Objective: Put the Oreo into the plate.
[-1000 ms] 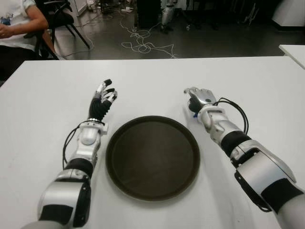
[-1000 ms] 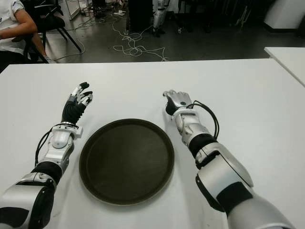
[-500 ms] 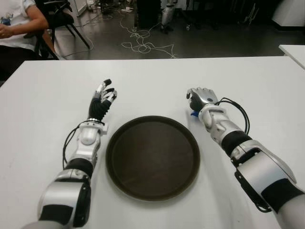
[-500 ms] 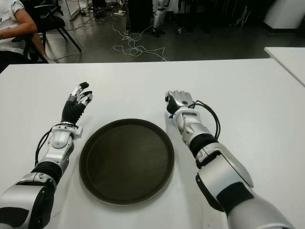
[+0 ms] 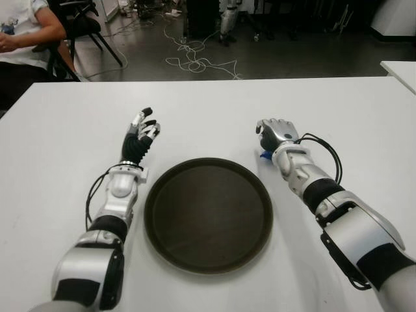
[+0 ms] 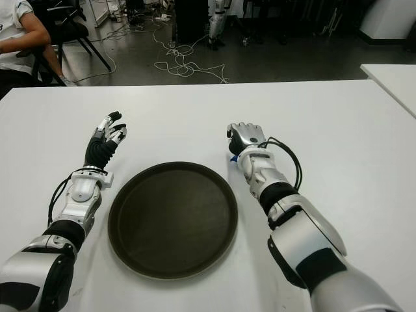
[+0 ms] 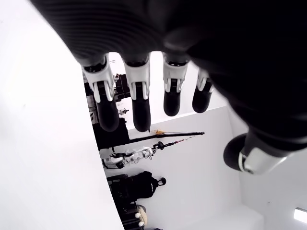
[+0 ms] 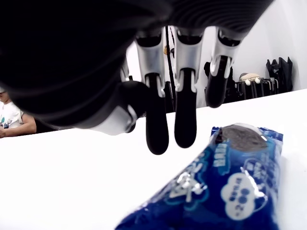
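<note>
- A round, dark brown plate with a raised rim and a matte face sits toward the near edge of the white desk, between the two arms
- The left hand shows just off the plate's left rim, its black-tipped fingers spread and straight, holding nothing; it has not moved over the last second
- The right hand is palm down just past the plate's far right rim, fingers loosely extended and apart, hovering over the Oreo; over the last second it has shifted slightly toward the right edge of the desk
- The Oreo is a glossy, crinkled blue packet printed with a dark cookie, lying flat on the desk beneath that hand, not gripped; from the head only a blue corner shows
- Beyond the far edge, tangled white cables lie on a dark floor
- A seated person in white is off the far left corner
</note>
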